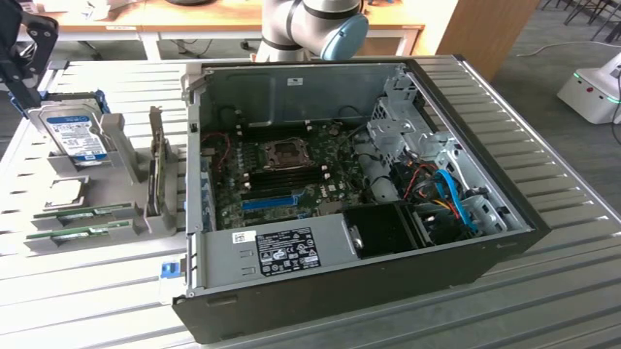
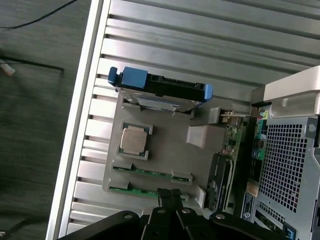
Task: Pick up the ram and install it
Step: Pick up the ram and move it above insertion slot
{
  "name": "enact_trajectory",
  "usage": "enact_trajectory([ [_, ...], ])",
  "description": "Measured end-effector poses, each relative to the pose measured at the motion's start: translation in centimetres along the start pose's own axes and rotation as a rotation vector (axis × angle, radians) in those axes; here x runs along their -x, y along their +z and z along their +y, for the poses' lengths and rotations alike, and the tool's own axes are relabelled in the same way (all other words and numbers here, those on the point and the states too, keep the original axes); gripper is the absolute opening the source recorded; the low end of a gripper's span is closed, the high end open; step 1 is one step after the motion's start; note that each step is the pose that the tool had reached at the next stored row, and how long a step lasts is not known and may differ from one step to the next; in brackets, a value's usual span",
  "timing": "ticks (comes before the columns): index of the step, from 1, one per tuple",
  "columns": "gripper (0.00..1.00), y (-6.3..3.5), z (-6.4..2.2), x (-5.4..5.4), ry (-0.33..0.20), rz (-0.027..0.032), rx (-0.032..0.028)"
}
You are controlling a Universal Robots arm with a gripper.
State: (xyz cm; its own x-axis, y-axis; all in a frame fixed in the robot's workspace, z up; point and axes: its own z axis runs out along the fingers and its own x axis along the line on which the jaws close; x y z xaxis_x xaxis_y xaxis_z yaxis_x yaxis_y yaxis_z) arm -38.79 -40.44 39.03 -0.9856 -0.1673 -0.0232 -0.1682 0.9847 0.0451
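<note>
Over the grey holder's (image 2: pixel 170 150) edge, shut gripper (image 2: pixel 169 196), well clear above the ram (image 2: pixel 132 190).

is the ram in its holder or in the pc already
In the holder: the ram and its twin lie in the grey tray, outside the case.

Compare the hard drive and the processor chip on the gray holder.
The hard drive stands on edge in its slot; the processor chip lies flat in a square recess. The hard drive is clearly larger than the chip. The hard drive has a blue-and-white label; the chip is plain silvery metal. Both sit on the gray holder, outside the computer case.
</note>
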Motion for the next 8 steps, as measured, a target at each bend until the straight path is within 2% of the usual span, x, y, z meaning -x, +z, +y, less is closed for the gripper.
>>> enact_trajectory([
  [8,0.11,0.03,0.0,0.0,-0.115,0.0053,0.0026],
])
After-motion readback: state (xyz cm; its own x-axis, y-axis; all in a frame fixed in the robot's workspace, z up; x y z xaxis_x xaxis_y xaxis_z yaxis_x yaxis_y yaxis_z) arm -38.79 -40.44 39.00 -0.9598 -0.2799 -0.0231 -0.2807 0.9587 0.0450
